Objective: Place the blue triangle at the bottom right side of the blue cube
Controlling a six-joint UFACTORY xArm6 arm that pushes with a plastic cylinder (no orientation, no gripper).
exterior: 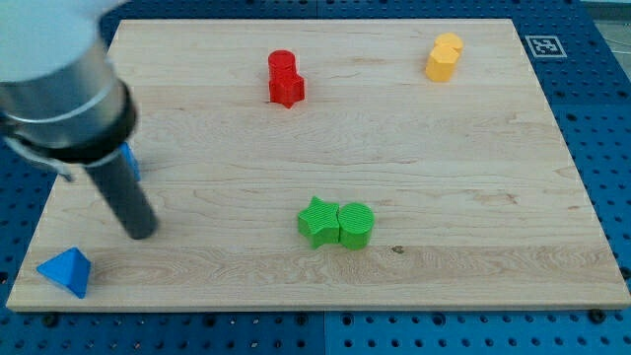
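The blue triangle lies at the board's bottom left corner. The blue cube is mostly hidden behind my rod at the view's left edge; only a sliver of blue shows. My tip rests on the board to the upper right of the triangle and below the cube, apart from both.
A red cylinder and a red star touch at the top middle. Two yellow blocks sit at the top right. A green star and a green cylinder touch at the lower middle. The wooden board lies on a blue pegboard.
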